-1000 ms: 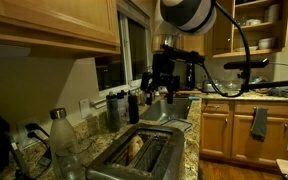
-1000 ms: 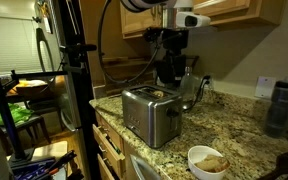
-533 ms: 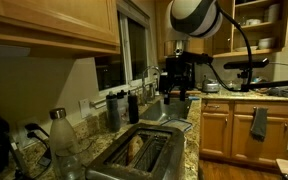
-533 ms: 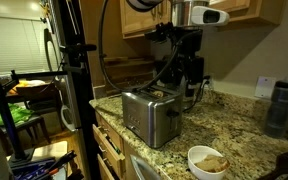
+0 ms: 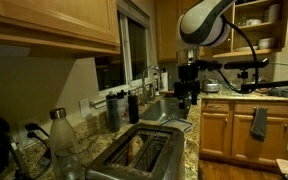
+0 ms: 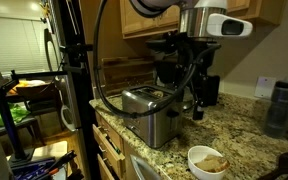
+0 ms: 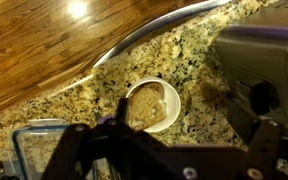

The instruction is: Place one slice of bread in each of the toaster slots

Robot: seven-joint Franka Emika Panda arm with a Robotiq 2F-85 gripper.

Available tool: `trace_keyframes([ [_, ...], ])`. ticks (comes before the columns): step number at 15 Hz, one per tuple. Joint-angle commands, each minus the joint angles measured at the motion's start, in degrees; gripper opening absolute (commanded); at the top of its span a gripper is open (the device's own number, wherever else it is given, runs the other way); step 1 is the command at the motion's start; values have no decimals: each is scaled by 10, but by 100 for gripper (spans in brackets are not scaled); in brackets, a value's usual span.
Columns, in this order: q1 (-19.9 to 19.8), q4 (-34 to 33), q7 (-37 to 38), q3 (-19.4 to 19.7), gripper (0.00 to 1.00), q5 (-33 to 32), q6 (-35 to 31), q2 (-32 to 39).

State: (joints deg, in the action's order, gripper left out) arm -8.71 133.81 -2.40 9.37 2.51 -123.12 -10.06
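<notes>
Tool (image 6: pixel 201 106) shifted past toaster (image 6: pixel 149 116), jaws spread above bowl (image 7: pixel 152 106) near counter (image 7: pixel 46 102) edge.

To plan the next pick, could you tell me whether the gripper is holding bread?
No, the gripper is open and empty above the bowl with a bread slice.

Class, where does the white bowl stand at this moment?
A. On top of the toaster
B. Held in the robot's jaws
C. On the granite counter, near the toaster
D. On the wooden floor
C: in an exterior view the white bowl sits on the speckled granite counter, a little apart from the toaster, with nothing gripping it.
</notes>
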Motion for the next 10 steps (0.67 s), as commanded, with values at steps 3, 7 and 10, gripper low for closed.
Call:
trace_keyframes([
  [3, -18, -6, -39, 21, 100, -23, -36, 30],
  [7, -25, -33, -34, 25, 100, -49, -85, 68],
  [10, -27, -55, -34, 28, 100, -58, -107, 99],
])
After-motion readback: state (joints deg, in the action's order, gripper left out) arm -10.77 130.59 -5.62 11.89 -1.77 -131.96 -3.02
